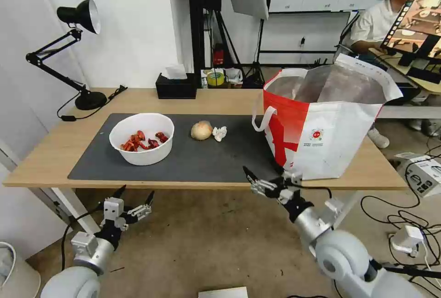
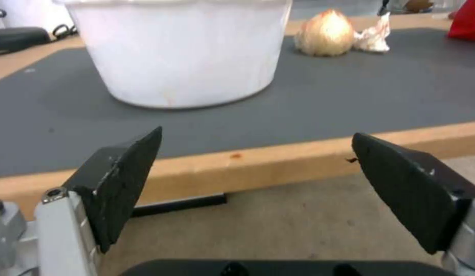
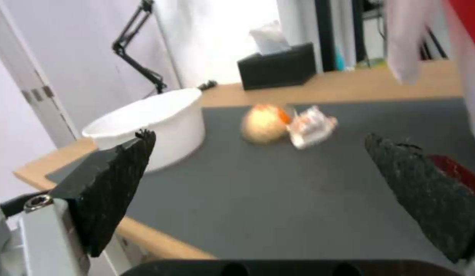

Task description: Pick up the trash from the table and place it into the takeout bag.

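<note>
Head view: right end effector [image 1: 255,179], fingers spread and empty, hovers at the table's [image 1: 41,164] front edge beside the takeout bag [image 1: 330,128]. Left end effector [image 1: 136,197], also wide open and empty, waits below the edge, facing the white bowl [image 1: 141,138]. Tan ball [image 1: 201,130] and crumpled tissue [image 1: 219,133] touch mid-mat.

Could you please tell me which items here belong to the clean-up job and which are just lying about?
Part of the job: bowl with red scraps, wrapped ball, crumpled tissue, takeout bag, table.
Just lying about: tissue box, desk lamp, grey mat.
</note>
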Tool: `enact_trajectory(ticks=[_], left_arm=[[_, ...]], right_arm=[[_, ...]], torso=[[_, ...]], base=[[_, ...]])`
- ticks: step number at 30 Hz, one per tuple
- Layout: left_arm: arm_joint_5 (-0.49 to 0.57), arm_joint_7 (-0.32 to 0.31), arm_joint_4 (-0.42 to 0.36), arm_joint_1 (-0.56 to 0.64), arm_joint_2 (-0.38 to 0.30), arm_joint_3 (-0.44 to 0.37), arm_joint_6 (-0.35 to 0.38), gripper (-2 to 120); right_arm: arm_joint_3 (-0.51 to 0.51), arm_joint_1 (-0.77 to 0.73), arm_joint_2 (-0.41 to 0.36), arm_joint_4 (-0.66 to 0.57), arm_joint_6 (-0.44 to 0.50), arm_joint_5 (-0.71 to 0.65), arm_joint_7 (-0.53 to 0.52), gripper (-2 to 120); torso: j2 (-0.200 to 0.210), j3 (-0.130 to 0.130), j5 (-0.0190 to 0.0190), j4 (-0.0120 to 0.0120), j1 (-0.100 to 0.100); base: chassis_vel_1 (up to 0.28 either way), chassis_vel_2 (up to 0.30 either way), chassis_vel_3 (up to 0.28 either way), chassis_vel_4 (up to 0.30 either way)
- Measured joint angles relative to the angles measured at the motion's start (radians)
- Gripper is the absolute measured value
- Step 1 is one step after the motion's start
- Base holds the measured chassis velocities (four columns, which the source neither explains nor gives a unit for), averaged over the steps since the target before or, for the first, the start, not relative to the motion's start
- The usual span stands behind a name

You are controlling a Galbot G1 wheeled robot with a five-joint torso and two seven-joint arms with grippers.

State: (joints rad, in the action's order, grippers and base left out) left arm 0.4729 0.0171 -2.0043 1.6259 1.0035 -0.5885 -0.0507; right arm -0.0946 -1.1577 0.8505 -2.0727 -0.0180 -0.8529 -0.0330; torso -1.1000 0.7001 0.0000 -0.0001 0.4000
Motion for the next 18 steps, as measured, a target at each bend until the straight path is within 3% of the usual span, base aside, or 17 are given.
enact_trajectory(ticks=[9, 18], left_arm=[[-0.010, 0.011, -0.014, 0.002, 0.025, -0.006, 0.007, 100], [-0.015, 0.012, -0.014, 0.000, 0.031, -0.001, 0.008, 100]], right_arm=[[0.146, 0.282, 0.018, 0.069, -0.159, -0.077, -0.072, 100], [0.280, 0.463, 0.104, 0.210, -0.217, -0.075, -0.180, 100]], torso=[[0.000, 0.000, -0.0003, 0.0001, 0.000], [0.000, 0.000, -0.0001, 0.0002, 0.000]], base=[[0.000, 0.000, 0.000, 0.000], [0.000, 0.000, 0.000, 0.000]])
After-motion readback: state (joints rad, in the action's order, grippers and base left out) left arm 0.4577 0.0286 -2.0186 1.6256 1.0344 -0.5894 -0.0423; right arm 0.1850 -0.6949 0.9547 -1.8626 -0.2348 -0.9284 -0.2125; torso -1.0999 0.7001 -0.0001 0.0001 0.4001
